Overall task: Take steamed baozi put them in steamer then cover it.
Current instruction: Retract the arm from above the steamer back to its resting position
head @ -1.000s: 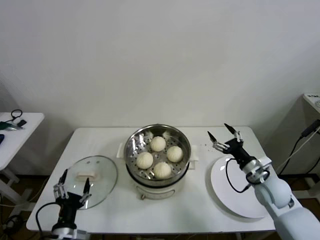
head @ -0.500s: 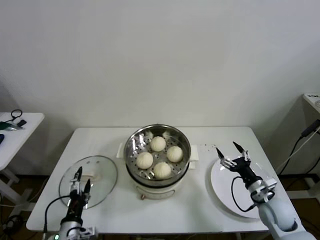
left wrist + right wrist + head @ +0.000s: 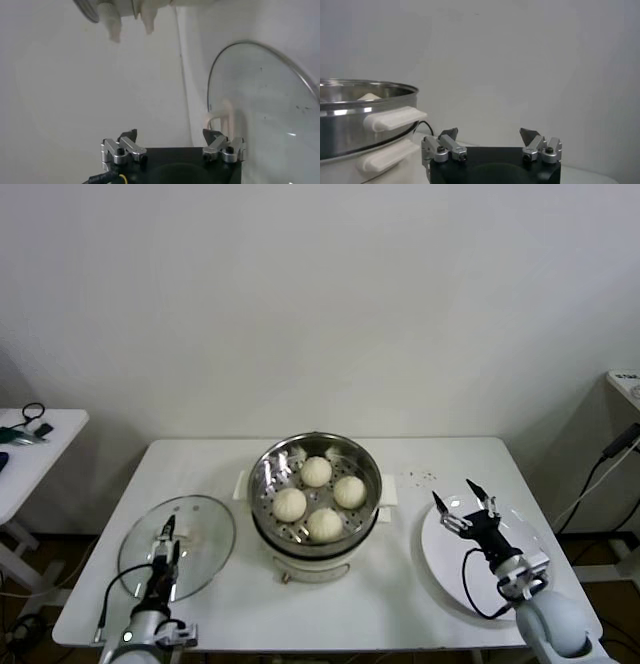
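You're looking at a white table (image 3: 420, 604) against a plain white wall, with the steamer (image 3: 316, 496) standing at its middle, uncovered. All four buns (image 3: 320, 498) sit inside it on the holed floor, in a loose diamond, close together. To the steamer's left, the glass lid (image 3: 178, 545) lies flat on the table. Your left claw (image 3: 166, 539) is over the lid near its cream handle (image 3: 180, 535), its fingers spread apart and holding nothing; the wrist camera shows the lid's rim (image 3: 260, 90) just beyond the fingertips. Your right claw (image 3: 465, 505) is over the left part of the white plate (image 3: 485, 559), to the steamer's right, with fingers spread wide and empty. The buns lie well apart from both claws, between them.
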### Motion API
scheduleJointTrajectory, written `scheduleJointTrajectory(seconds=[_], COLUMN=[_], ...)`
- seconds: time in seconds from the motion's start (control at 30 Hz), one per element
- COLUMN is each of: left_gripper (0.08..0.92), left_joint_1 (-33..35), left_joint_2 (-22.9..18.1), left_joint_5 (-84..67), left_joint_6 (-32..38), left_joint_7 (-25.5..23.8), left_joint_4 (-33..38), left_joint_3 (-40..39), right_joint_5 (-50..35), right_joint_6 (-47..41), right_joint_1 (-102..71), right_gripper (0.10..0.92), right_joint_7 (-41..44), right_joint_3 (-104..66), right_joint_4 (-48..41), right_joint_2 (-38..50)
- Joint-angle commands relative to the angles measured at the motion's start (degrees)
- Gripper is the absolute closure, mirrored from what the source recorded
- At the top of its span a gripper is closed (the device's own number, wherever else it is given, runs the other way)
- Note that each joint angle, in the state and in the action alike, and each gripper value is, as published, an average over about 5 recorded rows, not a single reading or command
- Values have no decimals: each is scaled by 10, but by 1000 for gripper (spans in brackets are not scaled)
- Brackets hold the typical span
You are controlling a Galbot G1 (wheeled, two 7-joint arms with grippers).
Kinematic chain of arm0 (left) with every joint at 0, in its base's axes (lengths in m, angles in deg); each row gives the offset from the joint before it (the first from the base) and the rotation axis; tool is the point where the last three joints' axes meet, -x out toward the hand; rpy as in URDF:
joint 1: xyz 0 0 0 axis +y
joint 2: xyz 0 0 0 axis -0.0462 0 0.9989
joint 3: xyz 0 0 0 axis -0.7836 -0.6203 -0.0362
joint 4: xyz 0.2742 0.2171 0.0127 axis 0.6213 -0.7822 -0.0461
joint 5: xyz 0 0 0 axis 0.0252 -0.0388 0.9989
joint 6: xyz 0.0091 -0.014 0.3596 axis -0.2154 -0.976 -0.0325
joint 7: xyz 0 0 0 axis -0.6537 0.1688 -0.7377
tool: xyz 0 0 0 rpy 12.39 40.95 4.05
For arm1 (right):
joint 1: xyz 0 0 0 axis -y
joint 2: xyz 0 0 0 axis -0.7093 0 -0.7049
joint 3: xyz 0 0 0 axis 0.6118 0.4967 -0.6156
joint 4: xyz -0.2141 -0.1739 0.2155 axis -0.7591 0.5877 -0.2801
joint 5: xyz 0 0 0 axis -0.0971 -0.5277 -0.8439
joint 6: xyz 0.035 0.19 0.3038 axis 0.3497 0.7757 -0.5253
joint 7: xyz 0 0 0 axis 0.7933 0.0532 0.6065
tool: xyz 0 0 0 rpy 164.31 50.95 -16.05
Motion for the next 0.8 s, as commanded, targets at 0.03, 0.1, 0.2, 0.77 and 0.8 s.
scheduleJointTrajectory(seconds=[0.03, 0.1, 0.2, 0.77, 0.8], left_gripper=[177, 177, 177, 177, 177], left_joint_1=[-70, -75, -76, -104, -106], left_joint_2=[4, 7, 11, 23, 24], left_joint_5=[31, 32, 28, 6, 3], left_joint_6=[1, 1, -2, -6, -7], left_joint_7=[26, 26, 26, 45, 45], left_joint_4=[-90, -96, -105, -131, -132], left_joint_3=[4, 5, 6, 4, 3], right_joint_5=[15, 17, 20, 41, 43], right_joint_6=[1, 1, 0, 4, 4], right_joint_1=[-6, -5, -5, -12, -13], right_gripper=[203, 203, 203, 203, 203], right_joint_7=[-3, -4, -4, -3, -2], right_joint_3=[-1, 0, 1, 4, 4], right_joint_4=[-2, -1, -1, -3, -3], right_joint_2=[-10, -10, -8, -17, -17])
